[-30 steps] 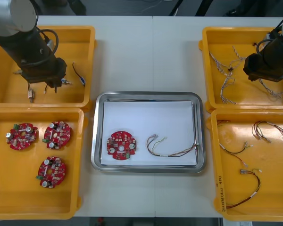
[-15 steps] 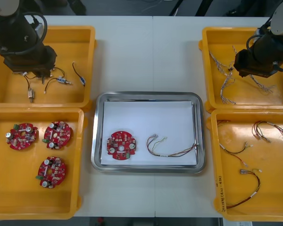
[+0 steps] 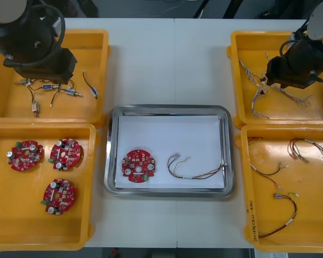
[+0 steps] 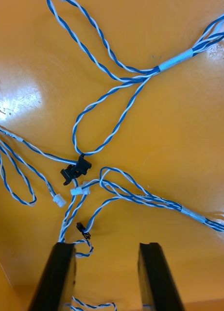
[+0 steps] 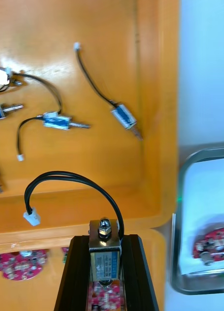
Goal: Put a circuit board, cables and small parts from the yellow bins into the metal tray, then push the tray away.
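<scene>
**Left claw holds a small part over its bin; right claw open above twisted cables**

Seen from above, a light tabletop (image 3: 145,64) carries four yellow bins, two at each side, with a metal tray (image 3: 167,109) between them. The tray is white inside and holds one round red circuit board (image 3: 138,166) and, beside it, a thin cable (image 3: 196,169).

The left claw (image 5: 104,243) is above the far left bin (image 3: 89,54), near the wall it shares with the bin of circuit boards. Its black fingers are clamped on a small metal part (image 5: 105,262) (a blue-labelled body with a metal cap), and a black lead (image 5: 68,177) arches out of that part to a white plug. More small metal parts (image 5: 124,116) lie loose on the bin floor beyond it.

The right claw (image 4: 104,248) hangs over the far right bin (image 3: 282,114) with its fingers spread apart and nothing between them. Just beyond them lie twisted blue and white cables (image 4: 112,82), looped over one another, with a small black connector (image 4: 75,170) among them.

Three more circuit boards (image 3: 58,194) sit in the near left bin.
</scene>
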Robot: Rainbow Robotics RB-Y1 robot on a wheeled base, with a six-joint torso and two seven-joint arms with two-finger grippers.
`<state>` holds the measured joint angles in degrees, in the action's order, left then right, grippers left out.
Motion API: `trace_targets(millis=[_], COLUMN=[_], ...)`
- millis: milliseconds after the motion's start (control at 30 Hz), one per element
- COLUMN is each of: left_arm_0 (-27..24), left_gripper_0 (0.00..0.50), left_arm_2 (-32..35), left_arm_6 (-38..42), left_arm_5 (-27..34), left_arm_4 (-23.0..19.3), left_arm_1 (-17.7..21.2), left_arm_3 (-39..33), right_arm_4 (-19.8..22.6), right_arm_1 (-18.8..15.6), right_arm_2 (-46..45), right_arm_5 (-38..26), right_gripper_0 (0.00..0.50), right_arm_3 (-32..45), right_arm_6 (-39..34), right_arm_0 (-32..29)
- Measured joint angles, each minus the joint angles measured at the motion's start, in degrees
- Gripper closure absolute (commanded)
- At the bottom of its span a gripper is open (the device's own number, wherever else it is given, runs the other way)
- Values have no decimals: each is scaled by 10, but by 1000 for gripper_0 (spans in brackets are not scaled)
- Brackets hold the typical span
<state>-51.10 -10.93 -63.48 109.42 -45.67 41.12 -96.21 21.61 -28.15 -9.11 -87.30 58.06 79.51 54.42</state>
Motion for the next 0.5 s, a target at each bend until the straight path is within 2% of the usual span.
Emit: trace_targets(millis=[200,333,500], left_arm_0=[0,0,0], left_gripper_0=[500,500,500], left_arm_2=[-4,-30,-77], left_arm_6=[88,141,153], left_arm_5=[1,1,1], left_arm_4=[6,18,31], left_arm_1=[-39,-59,-83], left_arm_3=[-45,-69,-90], right_arm_4=[0,0,5], right_arm_1=[0,0,-5], right_arm_2=[-2,-7,-10], right_arm_5=[0,0,0], right_gripper_0=[33,35,35], right_arm_3=[0,0,0], right_arm_6=[0,0,32], right_arm_0=[0,1,1])
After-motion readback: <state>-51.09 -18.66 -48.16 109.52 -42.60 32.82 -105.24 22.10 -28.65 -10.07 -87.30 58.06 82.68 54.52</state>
